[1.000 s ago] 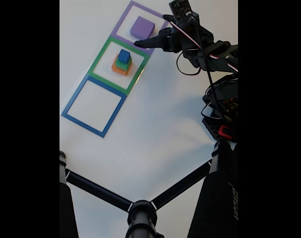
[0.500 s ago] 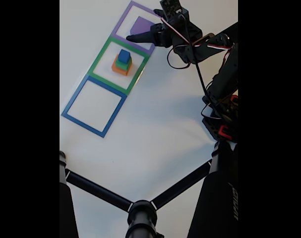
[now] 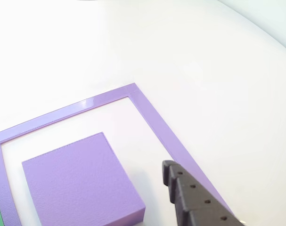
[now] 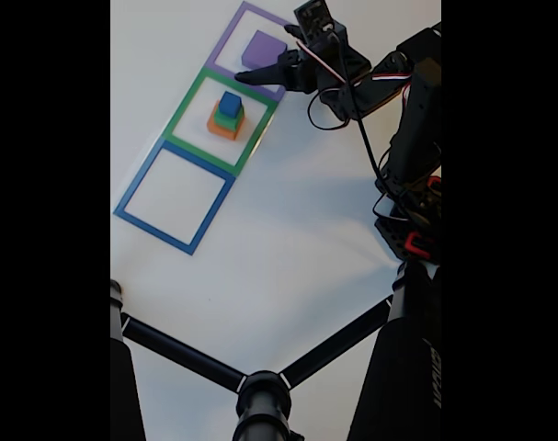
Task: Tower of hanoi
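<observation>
One purple block [image 3: 81, 181] lies inside the purple square outline [image 3: 152, 117] in the other view, nearer the outline's lower left corner than its far corner. The block looks light, rigid and matte, so slip should be low; judged best hold is across two opposite side faces, since it is flat and wide. A dark gripper finger [image 3: 190, 197] stands just right of the block, over the outline's right strip, apart from the block.

In the fixed view, the gripper [image 4: 260, 77] hangs at the purple outline's lower edge, holding nothing. Jaw spread cannot be told. The orange block [image 4: 223, 127], green block [image 4: 228, 117] and blue cube [image 4: 230, 102] stand stacked inside the green outline [image 4: 188, 101], below the purple outline.
</observation>
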Controlling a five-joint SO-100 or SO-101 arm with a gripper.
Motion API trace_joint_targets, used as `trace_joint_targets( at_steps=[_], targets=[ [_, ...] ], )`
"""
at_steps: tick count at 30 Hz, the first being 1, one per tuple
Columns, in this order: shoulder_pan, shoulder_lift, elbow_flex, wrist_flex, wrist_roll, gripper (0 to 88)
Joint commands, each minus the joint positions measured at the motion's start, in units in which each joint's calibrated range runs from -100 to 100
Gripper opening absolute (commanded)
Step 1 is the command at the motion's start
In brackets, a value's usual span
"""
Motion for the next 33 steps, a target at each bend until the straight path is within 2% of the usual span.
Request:
trace_joint_targets(
  at_steps=[1,12,33],
  targets=[
    [0.47,0.84,-2.22,-2.18,0.0,51.5],
    [-1.35,3.11,-1.86,-3.8,0.0,50.8],
    [-2.31,3.11,0.32,-4.37,0.0,42.4]
  ],
)
